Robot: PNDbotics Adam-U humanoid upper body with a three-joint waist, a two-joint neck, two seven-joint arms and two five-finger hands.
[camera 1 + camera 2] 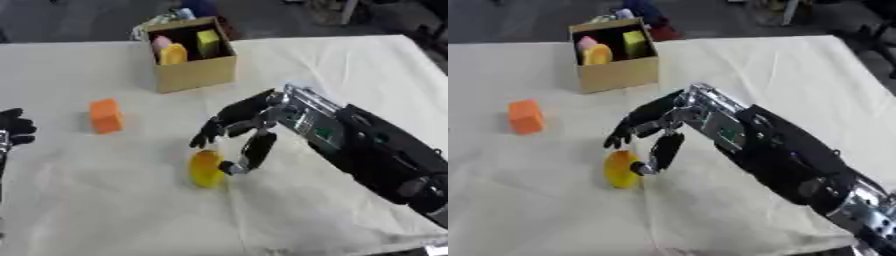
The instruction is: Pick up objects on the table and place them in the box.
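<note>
Yellow apple [206, 169] on the table, orange block [106, 115] upright, cardboard box [194, 72] holding coloured pieces.

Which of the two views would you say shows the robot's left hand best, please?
The left eye view: the left hand shows at the picture's left edge, dark, beside the orange block. Its fingers are stretched out and open. The right eye view does not show that hand at all; its left edge holds only the white cloth.
</note>
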